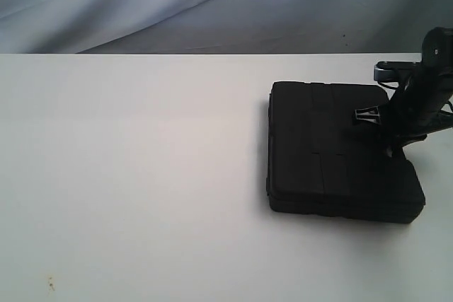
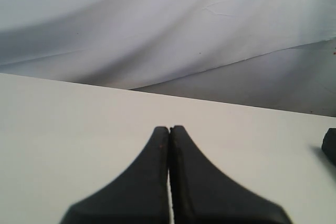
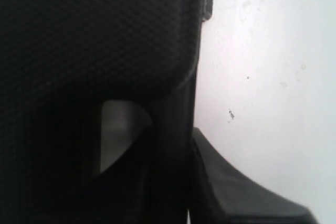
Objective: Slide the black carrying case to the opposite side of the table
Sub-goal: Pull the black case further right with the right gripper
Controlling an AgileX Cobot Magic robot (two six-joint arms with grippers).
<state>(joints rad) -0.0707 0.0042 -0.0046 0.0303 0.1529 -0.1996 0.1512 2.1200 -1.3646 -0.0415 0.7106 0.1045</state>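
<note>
While the case lies flat and lid up on the table, it sits toward the right arm's side, with wide bare white top spreading off from the case's left side. Grooves run front to back over its lid. The right gripper comes down on the case at its far right part, and the arm leans in from the case's right. Close up in the right wrist view, the textured black lid fills most of the picture. The handle slot shows white table through it. One finger lies outside the case's handle edge, just beside it with a thin light sliver between. A dark shape inside the slot may be the other finger, but it is too dark to be sure. The fingers look spread astride the handle bar; whether they pinch it or only hook it, cannot tell. The left gripper hangs over bare table off to the case's left, its two fingers pressed together tip to tip. Only a dark corner of the case shows in that view. Dark specks dot the table beside the case's handle edge. A reddish mark sits far off from the case's front left. Grey wrinkled cloth hangs behind the case, past the table.
</note>
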